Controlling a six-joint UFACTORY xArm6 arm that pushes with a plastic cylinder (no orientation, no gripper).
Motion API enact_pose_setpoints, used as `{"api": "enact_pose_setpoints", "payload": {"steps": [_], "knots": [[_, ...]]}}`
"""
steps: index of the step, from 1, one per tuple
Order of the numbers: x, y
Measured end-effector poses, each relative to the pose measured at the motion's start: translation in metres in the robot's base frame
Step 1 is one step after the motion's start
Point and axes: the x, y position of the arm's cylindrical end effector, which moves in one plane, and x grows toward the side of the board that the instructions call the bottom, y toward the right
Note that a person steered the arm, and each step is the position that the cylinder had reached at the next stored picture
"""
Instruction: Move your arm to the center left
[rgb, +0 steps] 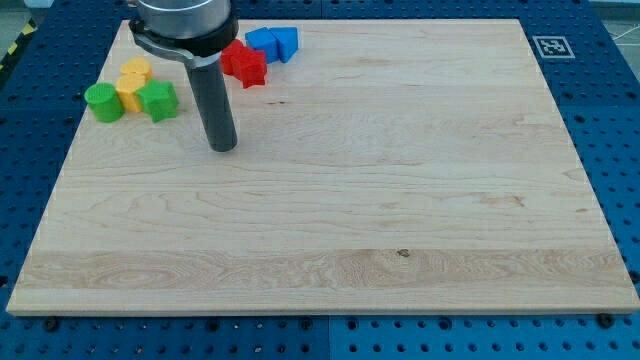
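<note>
My tip rests on the wooden board in the upper left part of the view. It stands to the right of and slightly below a cluster of a green round block, a yellow block and a green star-like block. A red star block lies just above and right of the rod. Two blue blocks touch each other above and right of the red one. The tip touches no block.
The board lies on a blue perforated table. A black-and-white marker tag sits at the board's upper right corner. The arm's dark round housing covers the board's upper left edge.
</note>
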Motion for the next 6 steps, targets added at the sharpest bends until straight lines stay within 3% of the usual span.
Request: {"api": "enact_pose_setpoints", "payload": {"steps": [6], "knots": [[0.000, -0.036]]}}
